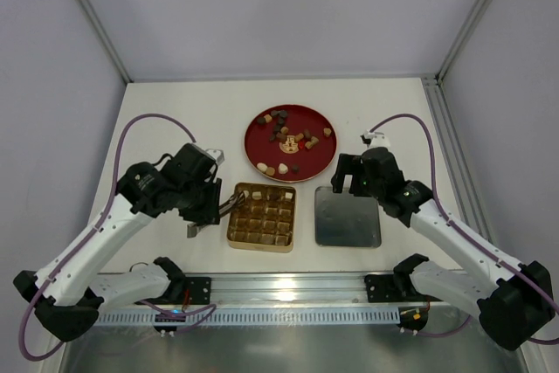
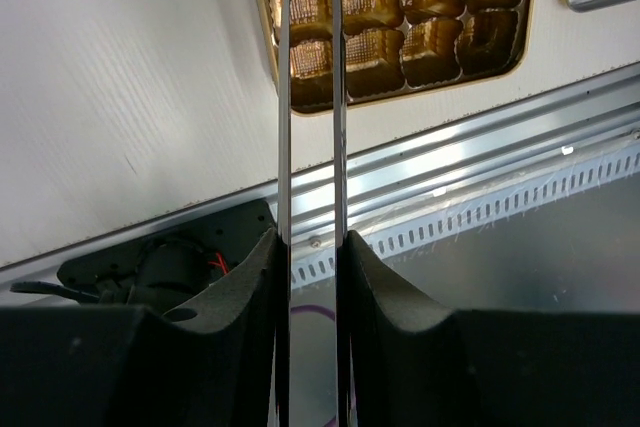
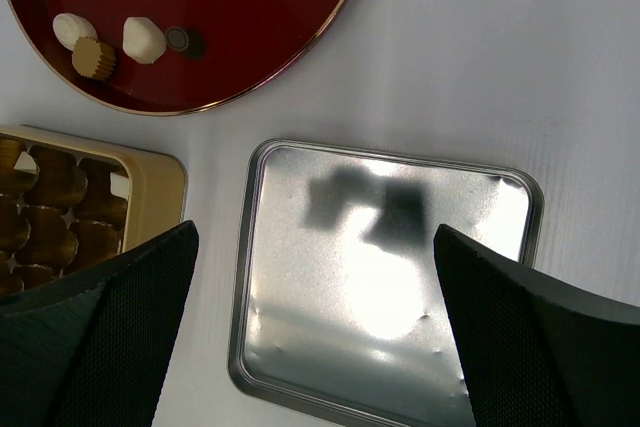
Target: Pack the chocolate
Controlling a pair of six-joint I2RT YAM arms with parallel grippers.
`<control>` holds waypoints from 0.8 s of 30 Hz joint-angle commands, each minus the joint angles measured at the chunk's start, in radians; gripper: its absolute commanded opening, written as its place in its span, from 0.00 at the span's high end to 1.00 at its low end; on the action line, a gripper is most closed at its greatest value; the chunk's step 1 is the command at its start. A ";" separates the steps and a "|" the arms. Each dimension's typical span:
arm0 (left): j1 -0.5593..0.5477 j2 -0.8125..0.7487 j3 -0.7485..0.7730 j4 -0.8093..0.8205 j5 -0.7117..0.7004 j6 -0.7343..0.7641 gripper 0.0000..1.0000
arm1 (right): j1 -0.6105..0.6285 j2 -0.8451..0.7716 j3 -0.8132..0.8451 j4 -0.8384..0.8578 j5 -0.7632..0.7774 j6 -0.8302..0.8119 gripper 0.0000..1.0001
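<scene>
The chocolate [image 1: 288, 139] lies as several brown, tan and cream pieces on a round red plate [image 1: 319, 163]; a few pieces [image 3: 143, 39] show in the right wrist view. A gold gridded box [image 1: 261, 249] sits in front of the plate, and pale pieces show in some far cells. My left gripper [image 1: 208, 207] [image 2: 311, 247] is shut on a pair of thin metal tweezers [image 2: 285, 97], whose tips reach over the box's far left corner. My right gripper [image 1: 349, 183] [image 3: 315, 247] hangs open above a square silver lid [image 3: 390, 277], holding nothing.
The silver lid [image 1: 348, 217] lies flat to the right of the box. A metal rail [image 1: 288, 286] with the arm bases runs along the near table edge. White walls close in the back and both sides.
</scene>
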 commanded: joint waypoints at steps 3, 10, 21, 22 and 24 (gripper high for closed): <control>-0.016 -0.030 -0.042 -0.009 0.022 -0.044 0.71 | -0.002 -0.006 0.034 0.043 0.005 0.015 0.00; -0.015 -0.027 -0.059 0.012 0.006 -0.055 0.70 | -0.002 -0.011 0.028 0.042 0.006 0.016 0.00; -0.016 -0.004 -0.053 0.043 -0.044 -0.064 0.68 | -0.004 -0.015 0.022 0.048 -0.005 0.021 0.00; -0.015 -0.002 -0.053 0.043 -0.049 -0.064 0.67 | -0.004 -0.017 0.022 0.048 -0.003 0.020 0.00; -0.016 0.003 -0.048 0.047 -0.047 -0.064 0.67 | -0.002 -0.017 0.022 0.048 -0.006 0.019 0.00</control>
